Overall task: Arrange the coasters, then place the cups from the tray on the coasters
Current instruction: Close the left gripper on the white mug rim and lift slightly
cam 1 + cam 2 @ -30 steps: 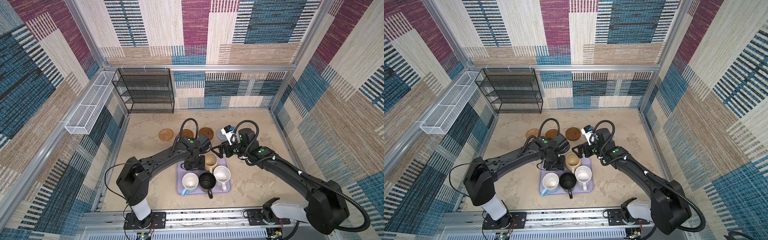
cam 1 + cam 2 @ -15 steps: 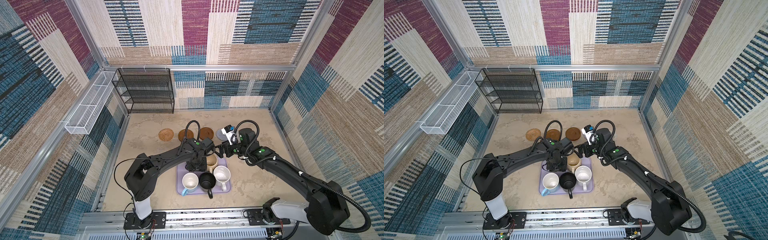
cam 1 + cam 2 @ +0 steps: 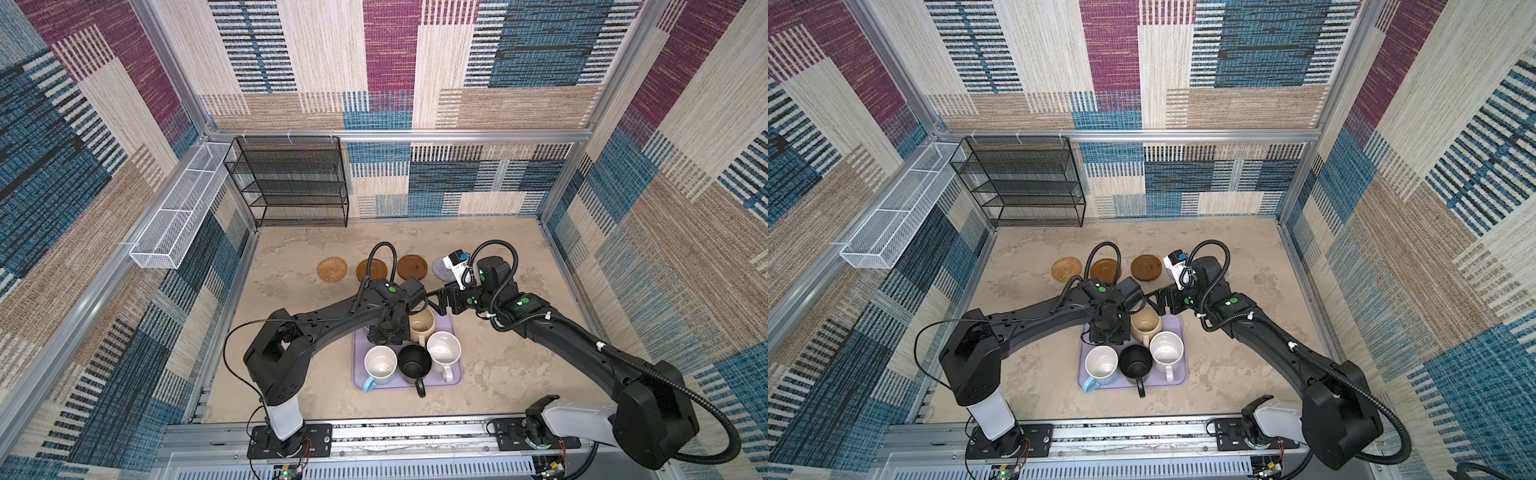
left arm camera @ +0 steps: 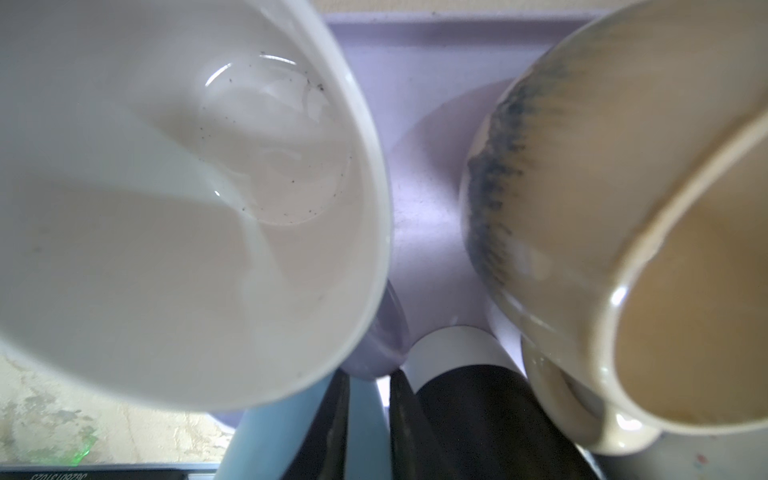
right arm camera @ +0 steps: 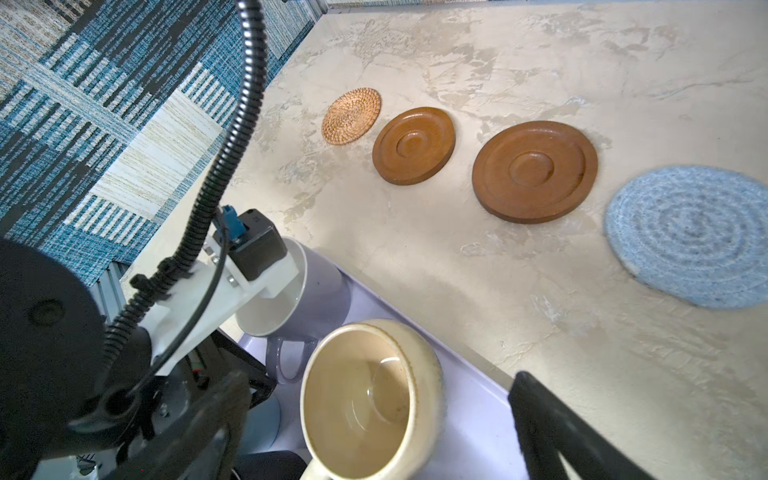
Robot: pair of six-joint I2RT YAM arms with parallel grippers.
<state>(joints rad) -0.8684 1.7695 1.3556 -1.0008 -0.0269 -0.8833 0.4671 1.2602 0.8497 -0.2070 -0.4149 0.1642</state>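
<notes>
The lavender tray [image 3: 454, 332] [image 3: 1177, 332] holds the cups. My left gripper [image 3: 388, 332] [image 4: 370, 376] hangs over its back left corner, shut on the handle of the lavender cup [image 4: 187, 166] [image 5: 320, 291], which the top views mostly hide. My right gripper [image 3: 436, 301] [image 5: 374, 436] stands open, its fingers tilted above and just behind the beige cup [image 3: 422, 326] [image 5: 365, 399] without touching it. The light blue cup [image 3: 380, 363], black cup [image 3: 413, 365] and speckled white cup [image 3: 444, 351] fill the front row. Behind the tray lie the coasters in a row: tan rattan [image 5: 351, 115], two brown wood [image 5: 413, 145] [image 5: 535, 171], grey-blue [image 5: 690, 237].
A black wire shelf rack [image 3: 291, 183] stands against the back wall at the left. A white mesh basket [image 3: 178, 216] is fixed to the left wall. The two arms nearly meet above the tray's back edge.
My left gripper has lowered slightly and its jaws have closed on the lavender cup's handle. The right arm has stayed put, open.
</notes>
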